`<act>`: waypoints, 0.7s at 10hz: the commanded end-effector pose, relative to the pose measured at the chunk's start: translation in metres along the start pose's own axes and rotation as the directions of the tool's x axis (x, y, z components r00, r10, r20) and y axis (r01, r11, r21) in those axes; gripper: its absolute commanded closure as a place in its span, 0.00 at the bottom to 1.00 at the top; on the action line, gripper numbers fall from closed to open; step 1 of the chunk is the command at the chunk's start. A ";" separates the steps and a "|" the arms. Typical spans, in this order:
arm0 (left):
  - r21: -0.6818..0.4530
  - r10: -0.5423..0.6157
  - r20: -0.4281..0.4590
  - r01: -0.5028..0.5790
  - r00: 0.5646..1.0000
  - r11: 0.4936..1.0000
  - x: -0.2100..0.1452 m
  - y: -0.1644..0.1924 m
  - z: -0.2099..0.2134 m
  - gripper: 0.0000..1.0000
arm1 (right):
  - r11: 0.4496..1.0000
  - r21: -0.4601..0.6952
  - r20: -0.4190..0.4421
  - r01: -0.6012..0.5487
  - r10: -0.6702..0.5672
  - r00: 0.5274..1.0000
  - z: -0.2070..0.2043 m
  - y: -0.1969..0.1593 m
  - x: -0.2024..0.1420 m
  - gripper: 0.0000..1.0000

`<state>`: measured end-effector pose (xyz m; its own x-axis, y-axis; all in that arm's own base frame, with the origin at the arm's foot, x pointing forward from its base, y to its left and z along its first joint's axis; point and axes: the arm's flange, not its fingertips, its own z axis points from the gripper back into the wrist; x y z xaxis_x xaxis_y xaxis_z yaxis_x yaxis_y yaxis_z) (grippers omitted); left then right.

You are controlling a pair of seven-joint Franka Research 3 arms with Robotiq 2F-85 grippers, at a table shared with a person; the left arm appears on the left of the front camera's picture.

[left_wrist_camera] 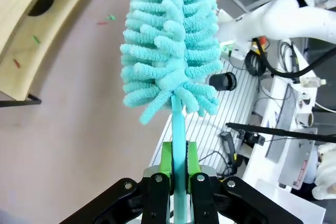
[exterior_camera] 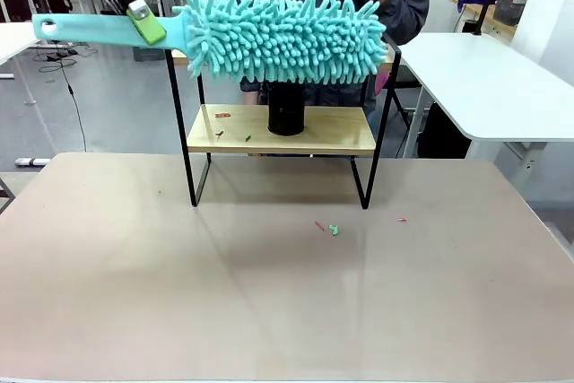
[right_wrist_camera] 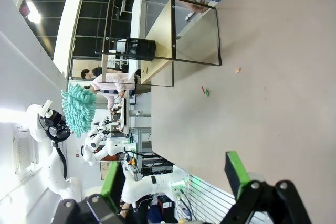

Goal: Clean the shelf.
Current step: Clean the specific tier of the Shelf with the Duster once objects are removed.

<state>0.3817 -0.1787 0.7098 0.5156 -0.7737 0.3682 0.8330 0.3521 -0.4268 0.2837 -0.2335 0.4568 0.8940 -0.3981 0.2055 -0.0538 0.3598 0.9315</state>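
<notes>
Shelf [exterior_camera: 336, 130]: two-tier, far centre of desk [exterior_camera: 269, 311]; black cup [exterior_camera: 286, 109] and small scraps [exterior_camera: 221, 116] on lower board. Teal duster [exterior_camera: 287, 38]: head higher than top board, handle running left. Left gripper [left_wrist_camera: 178, 161]: clamped on duster handle. Right gripper [right_wrist_camera: 175, 174]: fingers apart, holding nothing, over the desk. Risk: a low sweep may topple the cup; a hard push may slide the light frame.

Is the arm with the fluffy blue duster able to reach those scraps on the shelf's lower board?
Probably yes: the shelf is open in front and the scraps lie left of the black cup, though the bulky duster may fit tightly.
</notes>
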 end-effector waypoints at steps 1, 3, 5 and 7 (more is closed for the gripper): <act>-0.031 0.018 0.079 -0.016 0.997 0.999 -0.012 0.006 0.010 0.88 | 0.999 0.014 0.008 -0.028 0.028 1.000 -0.001 0.000 0.001 0.00; -0.011 0.137 0.364 -0.143 0.921 0.990 -0.063 0.019 0.076 0.88 | 0.999 0.014 0.008 -0.028 0.028 1.000 -0.001 0.000 0.001 0.00; -0.070 0.376 0.575 -0.415 0.726 0.907 -0.129 0.045 0.104 0.88 | 0.999 0.014 0.008 -0.028 0.028 1.000 -0.001 0.000 0.001 0.00; -0.211 0.554 0.681 -0.596 0.478 0.774 -0.194 0.080 0.090 0.88 | 0.999 0.014 0.008 -0.028 0.028 1.000 -0.001 0.000 0.001 0.00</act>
<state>0.3756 0.0635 0.7094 0.8641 -0.0170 0.5030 0.3979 0.6352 -0.6620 0.2841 -0.2332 0.4564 0.8944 -0.3980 0.2042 -0.0526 0.3597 0.9316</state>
